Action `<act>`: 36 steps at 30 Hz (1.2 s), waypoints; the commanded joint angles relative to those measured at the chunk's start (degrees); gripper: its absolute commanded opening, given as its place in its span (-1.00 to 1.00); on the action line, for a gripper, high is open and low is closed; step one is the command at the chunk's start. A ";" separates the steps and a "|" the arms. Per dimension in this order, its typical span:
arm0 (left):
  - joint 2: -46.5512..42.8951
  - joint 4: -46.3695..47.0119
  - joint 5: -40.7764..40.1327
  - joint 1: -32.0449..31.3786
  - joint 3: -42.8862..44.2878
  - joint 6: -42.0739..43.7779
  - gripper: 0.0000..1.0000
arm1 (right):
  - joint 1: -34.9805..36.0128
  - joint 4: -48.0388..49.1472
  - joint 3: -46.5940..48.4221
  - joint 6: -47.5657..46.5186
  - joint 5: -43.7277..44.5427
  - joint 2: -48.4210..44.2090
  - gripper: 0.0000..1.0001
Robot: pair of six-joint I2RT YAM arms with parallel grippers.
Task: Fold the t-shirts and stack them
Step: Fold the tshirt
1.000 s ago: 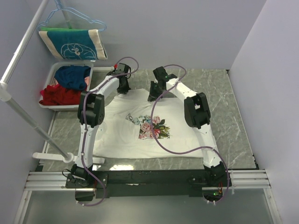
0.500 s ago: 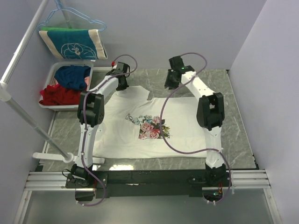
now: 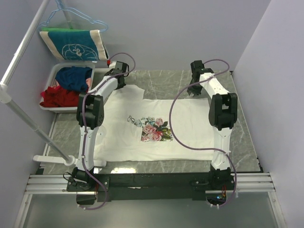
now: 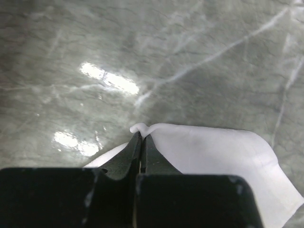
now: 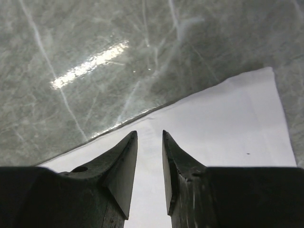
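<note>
A cream-white t-shirt [image 3: 185, 123] lies spread on the marble table, its flower print [image 3: 154, 129] facing up. My left gripper [image 3: 120, 84] is at the shirt's far left corner. In the left wrist view that gripper [image 4: 141, 138] is shut on a small pinched fold of the white cloth [image 4: 138, 128], and the rest of that corner [image 4: 213, 152] lies flat on the marble. My right gripper [image 3: 192, 91] is at the far right corner. In the right wrist view it [image 5: 149, 135] is open just above the shirt's edge [image 5: 228, 123], with only cloth showing beneath the gap between the fingers.
A white bin [image 3: 55, 72] with blue and red clothes stands at the far left. Above it a teal cloth [image 3: 73, 45] hangs on a hanger. A white pole rack [image 3: 28, 118] runs along the left side. Grey walls close in the table at the back and on the right.
My right arm has swung from the middle of the shirt's far edge out to the far right corner and its jaws have widened. The left gripper drew slightly back-left, and the shirt's far edge lies spread wider.
</note>
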 commanded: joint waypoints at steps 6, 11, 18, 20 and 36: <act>-2.56 0.48 -1.67 2.08 2.25 -0.71 -0.99 | -2.65 -5.17 1.11 0.35 7.67 -0.34 -0.28; 0.24 -1.10 0.35 2.35 4.36 -0.27 -0.99 | -4.32 -7.03 -0.11 0.00 10.67 -0.42 -0.23; 0.78 -0.57 1.68 2.79 4.01 0.34 -0.98 | -6.78 -6.68 0.31 -0.09 9.62 0.98 0.00; 0.78 -0.57 2.03 2.96 4.01 0.52 -0.98 | -7.22 -7.03 2.77 0.08 8.12 2.90 0.01; 0.60 -0.13 4.31 3.31 2.87 1.13 -0.99 | -9.68 -10.63 12.36 -0.44 2.85 12.14 -0.02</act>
